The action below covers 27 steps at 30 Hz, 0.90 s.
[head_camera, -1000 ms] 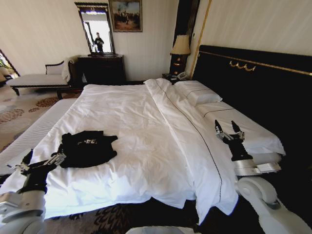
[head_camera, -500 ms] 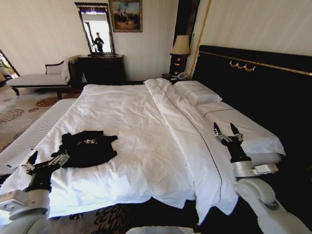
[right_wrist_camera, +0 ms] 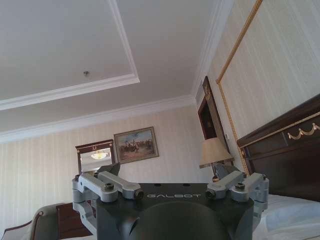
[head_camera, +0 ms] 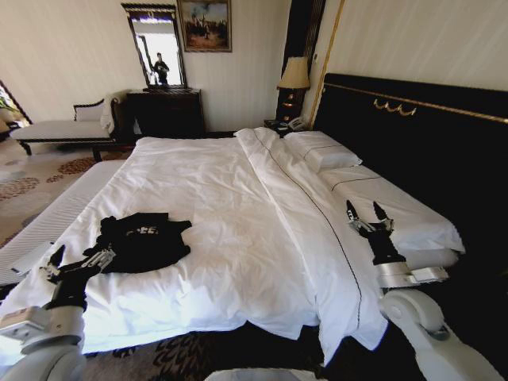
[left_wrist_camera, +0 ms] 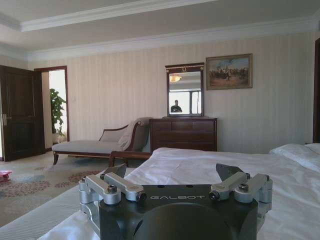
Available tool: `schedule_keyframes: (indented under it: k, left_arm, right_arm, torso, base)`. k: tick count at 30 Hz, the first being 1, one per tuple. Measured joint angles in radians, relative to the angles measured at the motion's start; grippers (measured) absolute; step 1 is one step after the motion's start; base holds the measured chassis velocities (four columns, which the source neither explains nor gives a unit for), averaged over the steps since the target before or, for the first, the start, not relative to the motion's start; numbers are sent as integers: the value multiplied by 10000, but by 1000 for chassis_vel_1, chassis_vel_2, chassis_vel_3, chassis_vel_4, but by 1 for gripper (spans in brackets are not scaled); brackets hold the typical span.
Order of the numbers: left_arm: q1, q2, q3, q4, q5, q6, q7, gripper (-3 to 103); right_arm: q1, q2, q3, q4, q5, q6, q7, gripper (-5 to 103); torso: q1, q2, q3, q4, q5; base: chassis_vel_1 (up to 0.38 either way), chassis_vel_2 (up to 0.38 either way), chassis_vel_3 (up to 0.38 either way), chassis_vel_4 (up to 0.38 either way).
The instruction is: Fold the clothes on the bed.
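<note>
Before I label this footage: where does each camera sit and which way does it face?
Head: high at the bedside, looking down on the bed, shirt and both open grippers, left and right.
Left wrist: low, facing the dresser; own jaws.
Right wrist: tilted up at the ceiling; own jaws.
All share the mirror.

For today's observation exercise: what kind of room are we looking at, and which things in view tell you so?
Most likely a hotel-style bedroom: a large bed with white sheets and pillows, a bedside lamp, and a dresser with a mirror.
</note>
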Motion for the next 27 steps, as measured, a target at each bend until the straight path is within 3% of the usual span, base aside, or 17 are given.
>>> schedule_keyframes:
  k: [27]
  left_arm:
    - [121,-23,52,-142,69,-16,23,100]
  right_arm:
    - [-125,73,92,97,-99,83,8,100]
  torso:
    - [0,0,0,-2,0]
  base:
    - [21,22,-25,-22]
